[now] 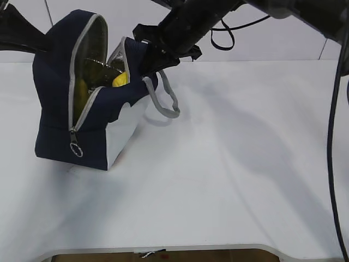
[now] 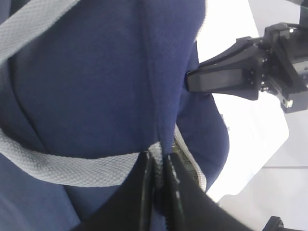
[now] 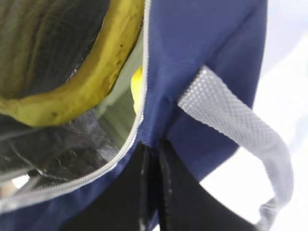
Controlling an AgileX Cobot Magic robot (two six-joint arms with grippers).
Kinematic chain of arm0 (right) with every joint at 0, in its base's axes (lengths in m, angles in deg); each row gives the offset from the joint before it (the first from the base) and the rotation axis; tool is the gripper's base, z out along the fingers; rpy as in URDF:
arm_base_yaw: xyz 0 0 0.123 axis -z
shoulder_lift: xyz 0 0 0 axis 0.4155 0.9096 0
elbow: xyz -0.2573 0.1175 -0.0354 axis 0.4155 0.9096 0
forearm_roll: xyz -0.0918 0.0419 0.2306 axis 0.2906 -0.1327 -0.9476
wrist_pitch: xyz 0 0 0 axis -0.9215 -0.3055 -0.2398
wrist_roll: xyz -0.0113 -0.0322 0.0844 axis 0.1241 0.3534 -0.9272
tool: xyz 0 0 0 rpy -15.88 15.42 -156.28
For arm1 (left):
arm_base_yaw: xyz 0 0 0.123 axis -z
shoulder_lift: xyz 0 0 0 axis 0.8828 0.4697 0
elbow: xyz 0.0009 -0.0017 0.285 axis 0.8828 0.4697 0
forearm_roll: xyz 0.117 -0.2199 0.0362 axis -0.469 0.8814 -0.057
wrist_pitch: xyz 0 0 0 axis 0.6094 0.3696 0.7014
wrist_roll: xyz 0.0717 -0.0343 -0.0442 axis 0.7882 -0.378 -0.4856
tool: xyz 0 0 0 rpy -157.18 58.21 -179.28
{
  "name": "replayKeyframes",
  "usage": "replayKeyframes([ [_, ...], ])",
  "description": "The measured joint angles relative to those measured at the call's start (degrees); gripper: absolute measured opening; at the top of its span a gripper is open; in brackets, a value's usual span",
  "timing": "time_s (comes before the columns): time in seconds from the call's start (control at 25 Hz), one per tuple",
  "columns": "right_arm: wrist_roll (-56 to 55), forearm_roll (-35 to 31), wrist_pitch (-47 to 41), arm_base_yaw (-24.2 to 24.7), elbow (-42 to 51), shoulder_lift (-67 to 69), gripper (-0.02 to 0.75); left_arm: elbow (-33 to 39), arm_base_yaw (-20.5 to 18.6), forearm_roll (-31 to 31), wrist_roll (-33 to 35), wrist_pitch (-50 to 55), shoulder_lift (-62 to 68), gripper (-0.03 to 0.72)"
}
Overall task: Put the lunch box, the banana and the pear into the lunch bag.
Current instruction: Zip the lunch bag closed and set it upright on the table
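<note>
The navy lunch bag (image 1: 54, 114) stands open at the table's left, its silvery lining showing. My left gripper (image 2: 159, 161) is shut on a fold of the bag's fabric (image 2: 96, 86) beside a grey webbing handle. My right gripper (image 3: 151, 144) is shut on the bag's opposite rim (image 3: 202, 48); in the exterior view it sits at the bag's top right edge (image 1: 144, 65). The banana (image 3: 96, 72) lies curved inside the opening. A second yellow fruit, likely the pear (image 1: 120, 80), sits near the right rim. A pale green surface (image 3: 115, 113), perhaps the lunch box lid, shows below the banana.
The white table (image 1: 234, 164) stretches right and front of the bag. A grey handle loop (image 1: 166, 101) hangs off the bag's right side. The zipper's ring pull (image 1: 75, 148) hangs at the front. My right arm's cables (image 1: 338, 136) hang along the right edge.
</note>
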Motion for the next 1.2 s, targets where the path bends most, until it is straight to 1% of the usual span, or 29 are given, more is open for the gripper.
replayKeyframes([
  [0.12,3.34,2.00,-0.39,0.00,0.00,-1.37,0.021,0.00,0.26,0.67,0.00,0.00,0.00,0.022],
  [0.28,4.41,8.45,-0.91,0.00,0.00,-4.56,0.020,0.00,1.94,3.06,-0.11,0.00,0.00,0.022],
  [0.52,4.22,15.84,-2.02,-0.10,0.16,-9.48,0.020,0.00,7.19,4.93,-1.20,0.00,0.00,0.022],
  [0.68,4.07,21.92,-2.51,0.02,3.84,-13.07,0.020,0.00,11.64,6.17,-1.52,-3.55,0.00,0.022],
  [0.76,3.93,22.95,-2.64,0.33,5.12,-13.98,0.020,0.00,13.68,6.40,-1.52,-5.66,0.00,0.022],
  [0.92,3.89,24.12,-2.64,0.60,6.02,-14.18,0.020,0.00,15.88,6.86,-1.52,-7.66,1.46,0.022],
  [1.2,2.58,25.87,-2.64,0.60,6.16,-14.18,0.020,0.00,16.52,6.82,-1.52,-8.86,3.05,0.022],
])
